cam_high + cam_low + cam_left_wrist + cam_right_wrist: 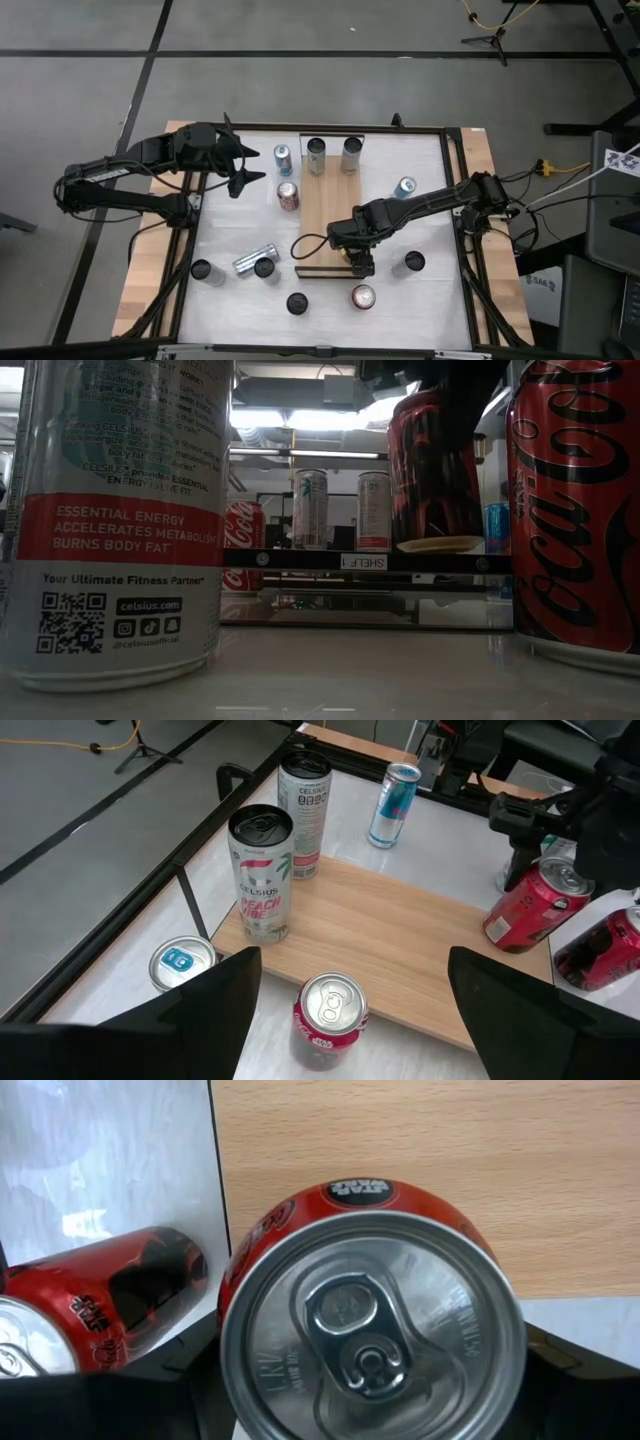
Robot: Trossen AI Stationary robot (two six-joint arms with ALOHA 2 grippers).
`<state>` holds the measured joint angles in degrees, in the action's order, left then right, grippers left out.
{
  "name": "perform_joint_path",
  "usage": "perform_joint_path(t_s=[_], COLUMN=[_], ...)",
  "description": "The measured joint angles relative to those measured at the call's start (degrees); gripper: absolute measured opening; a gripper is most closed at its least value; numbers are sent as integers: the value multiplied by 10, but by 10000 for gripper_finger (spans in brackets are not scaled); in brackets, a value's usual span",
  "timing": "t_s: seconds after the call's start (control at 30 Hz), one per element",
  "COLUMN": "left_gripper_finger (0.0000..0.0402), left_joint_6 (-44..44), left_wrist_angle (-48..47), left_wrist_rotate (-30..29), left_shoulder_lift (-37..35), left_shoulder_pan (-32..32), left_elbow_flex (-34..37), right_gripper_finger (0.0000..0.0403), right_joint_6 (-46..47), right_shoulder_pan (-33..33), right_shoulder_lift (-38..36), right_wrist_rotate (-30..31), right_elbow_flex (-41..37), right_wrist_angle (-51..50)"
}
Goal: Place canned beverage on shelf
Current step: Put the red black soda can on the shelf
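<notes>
The right claw [357,264] grasps a tilted red Star Wars cola can [370,1320], silver-topped, over the light-brown wooden shelf [325,215].

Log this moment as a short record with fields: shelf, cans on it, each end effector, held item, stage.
shelf: wooden plank in the middle of the table
cans on shelf: two tall Celsius cans upright at the far end
right end effector: at the shelf's near end, closed around a red Coca-Cola can
held can: tilted, its base lifted off the shelf in the low view
left end effector: open, beside the shelf's far end, holding nothing
stage: can over the shelf, not yet set down
</notes>
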<state>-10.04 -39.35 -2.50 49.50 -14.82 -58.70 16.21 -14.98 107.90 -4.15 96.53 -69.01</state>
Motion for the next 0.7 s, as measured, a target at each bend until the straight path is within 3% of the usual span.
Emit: perform_joint_path(t_s=[0.13, 0.43, 0.7], left_gripper_finger=[313, 313, 313], left_joint_6=[0, 0, 0], left_wrist_angle=[0, 0, 0], left_wrist_rotate=[0, 0, 0], left_shoulder_lift=[0, 0, 0], left_shoulder_pan=[0, 0, 0], left_elbow_flex=[0, 0, 0], right_gripper_finger=[298, 372, 384], right_joint_6=[0, 0, 0], right_shoulder_pan=[0, 0, 0], right_shoulder_lift=[0, 0, 0], right_wrist_rotate=[0, 0, 0], right_elbow_flex=[0, 0, 1], right_wrist_angle=[0, 2, -1])
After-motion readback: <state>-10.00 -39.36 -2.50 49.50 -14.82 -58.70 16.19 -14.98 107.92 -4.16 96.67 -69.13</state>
